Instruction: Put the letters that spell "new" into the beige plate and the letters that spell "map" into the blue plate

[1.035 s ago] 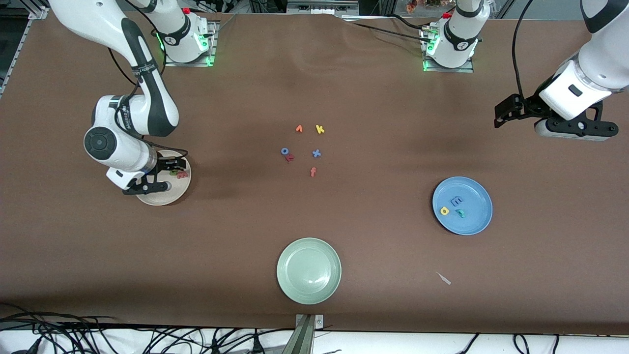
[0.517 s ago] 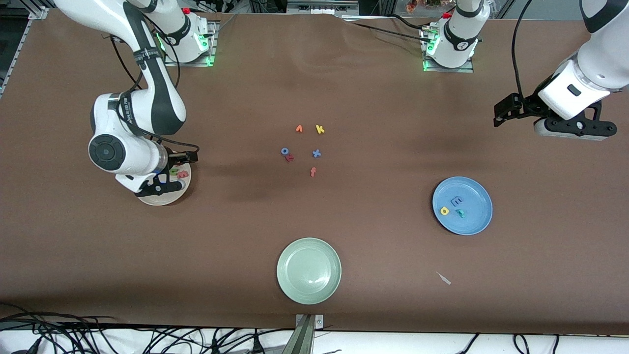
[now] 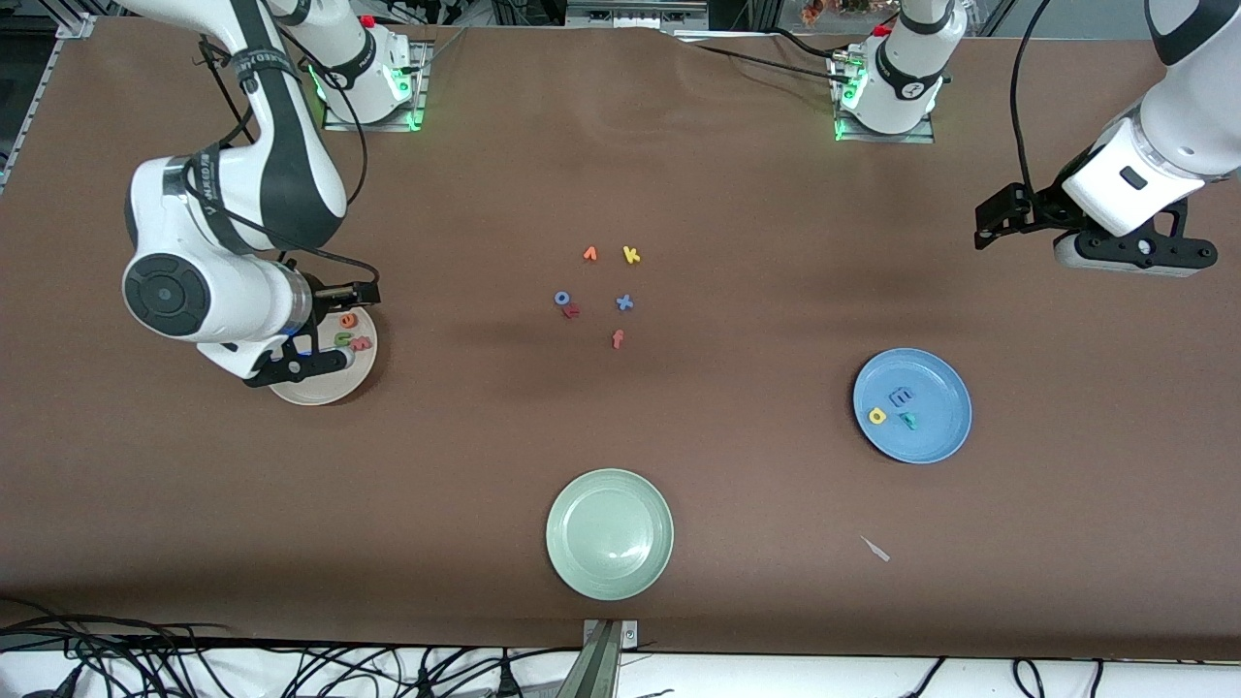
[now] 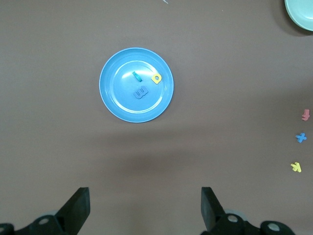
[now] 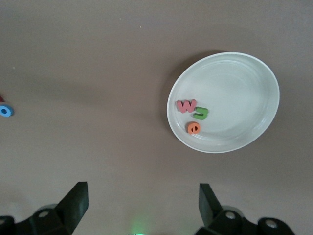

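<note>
The beige plate (image 3: 330, 386) lies at the right arm's end of the table. It holds the orange e (image 3: 348, 320), green n (image 3: 343, 339) and salmon-pink w (image 3: 362, 343). My right gripper (image 5: 142, 205) hangs open and empty above the table just beside this plate (image 5: 244, 83). The arm's hand covers part of the plate in the front view. The blue plate (image 3: 936, 431) holds the blue m (image 3: 902, 396), yellow a (image 3: 877, 416) and teal p (image 3: 908, 420). My left gripper (image 4: 145, 208) waits high above the table at the left arm's end, open and empty, beside the blue plate (image 4: 117, 98).
Loose letters lie mid-table: an orange v (image 3: 589, 254), yellow k (image 3: 631, 255), blue o (image 3: 561, 299), a red letter (image 3: 572, 311), blue x (image 3: 624, 302) and orange f (image 3: 618, 338). A pale green plate (image 3: 609, 533) sits near the front camera, with a small white scrap (image 3: 875, 549) beside it.
The right arm has risen and drawn away from over the beige plate, toward its own end of the table. This uncovers the orange e. The left arm has stayed almost still.
</note>
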